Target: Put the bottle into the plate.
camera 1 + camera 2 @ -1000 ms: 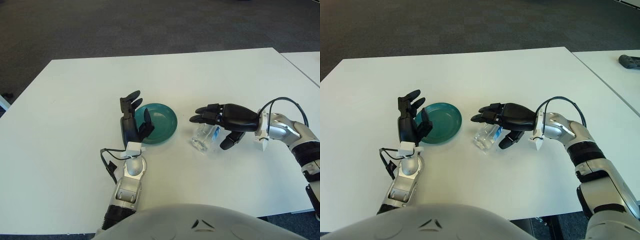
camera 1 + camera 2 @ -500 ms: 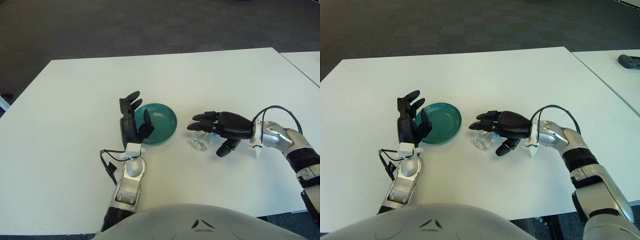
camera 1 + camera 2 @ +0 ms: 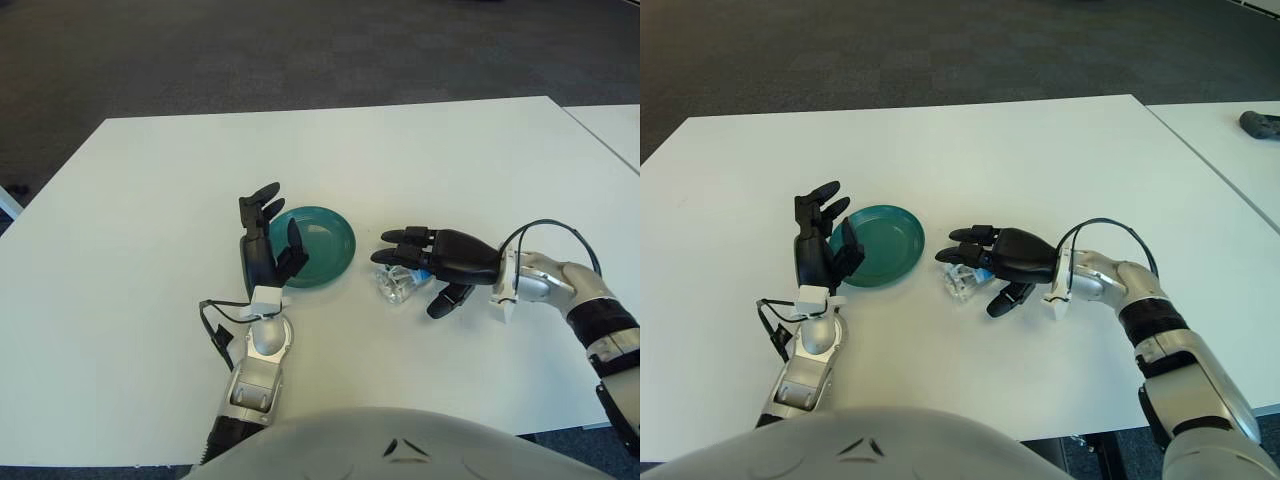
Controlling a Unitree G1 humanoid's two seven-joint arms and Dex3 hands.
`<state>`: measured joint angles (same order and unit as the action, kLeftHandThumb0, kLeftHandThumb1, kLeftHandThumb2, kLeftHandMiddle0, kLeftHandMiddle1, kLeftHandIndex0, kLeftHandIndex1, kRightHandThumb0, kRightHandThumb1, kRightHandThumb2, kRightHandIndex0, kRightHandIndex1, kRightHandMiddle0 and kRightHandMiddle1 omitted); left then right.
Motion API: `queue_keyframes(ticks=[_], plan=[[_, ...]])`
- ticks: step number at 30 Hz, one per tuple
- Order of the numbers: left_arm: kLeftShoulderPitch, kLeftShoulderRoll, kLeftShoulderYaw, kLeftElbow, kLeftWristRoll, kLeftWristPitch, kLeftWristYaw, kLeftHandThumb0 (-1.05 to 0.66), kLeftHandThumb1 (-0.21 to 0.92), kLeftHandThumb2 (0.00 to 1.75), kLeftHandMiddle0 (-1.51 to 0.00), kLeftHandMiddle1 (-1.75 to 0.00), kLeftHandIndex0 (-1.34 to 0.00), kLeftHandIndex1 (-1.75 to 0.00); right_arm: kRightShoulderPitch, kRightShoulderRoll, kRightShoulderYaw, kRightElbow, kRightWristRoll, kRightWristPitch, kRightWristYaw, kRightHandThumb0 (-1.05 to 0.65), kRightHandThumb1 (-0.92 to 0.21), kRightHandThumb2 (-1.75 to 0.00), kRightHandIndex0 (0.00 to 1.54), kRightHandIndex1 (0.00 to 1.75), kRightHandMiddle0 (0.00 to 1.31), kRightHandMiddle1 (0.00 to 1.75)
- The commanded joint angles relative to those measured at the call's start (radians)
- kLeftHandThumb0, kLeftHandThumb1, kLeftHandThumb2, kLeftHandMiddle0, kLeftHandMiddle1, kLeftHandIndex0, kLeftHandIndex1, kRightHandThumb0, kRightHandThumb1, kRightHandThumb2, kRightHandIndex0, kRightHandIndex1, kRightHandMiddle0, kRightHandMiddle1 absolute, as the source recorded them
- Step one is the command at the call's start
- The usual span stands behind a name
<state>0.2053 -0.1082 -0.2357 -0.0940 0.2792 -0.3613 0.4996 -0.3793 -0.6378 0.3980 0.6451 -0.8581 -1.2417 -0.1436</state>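
- A white table (image 3: 150, 250) fills most of both views, its top plain and smooth, its far edge running across the upper part of the scene.
- A second white table (image 3: 1240, 170) shows at the right edge, set just apart from the first by a narrow gap.
- A small dark object (image 3: 1260, 123) lies on that second table, at the far right of the right eye view; what it is cannot be told.
- Dark grey carpet (image 3: 300, 50) covers the floor beyond the tables.
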Motion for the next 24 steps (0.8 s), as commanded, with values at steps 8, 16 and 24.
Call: queue_keyframes(ticks=[8,16,24], plan=[[0.008,-0.035,0.009,-0.014,-0.011,0.001,-0.015,-0.84,0.92,0.72,-0.25,-0.90,-0.06,-1.16,0.030,0.079,0.068,0.178,0.041,-0.008,-0.067,-0.92,-0.92,-0.43,0.36,0.08,0.00,0.66],[0.023,-0.042,0.013,-0.040,-0.022,0.039,-0.029,-0.77,0.92,0.67,-0.30,-0.91,-0.08,-1.14,0.027,0.096,0.063,0.198,0.069,-0.016,-0.104,-0.85,-0.88,-0.39,0.44,0.84,0.04,1.44],[0.034,-0.069,0.051,-0.062,-0.094,0.096,-0.020,-0.49,0.90,0.51,-0.43,-0.99,-0.27,-1.36,0.016,0.154,0.030,0.226,0.119,-0.115,-0.197,-0.64,-0.67,-0.79,0.58,1.65,0.33,1.73]])
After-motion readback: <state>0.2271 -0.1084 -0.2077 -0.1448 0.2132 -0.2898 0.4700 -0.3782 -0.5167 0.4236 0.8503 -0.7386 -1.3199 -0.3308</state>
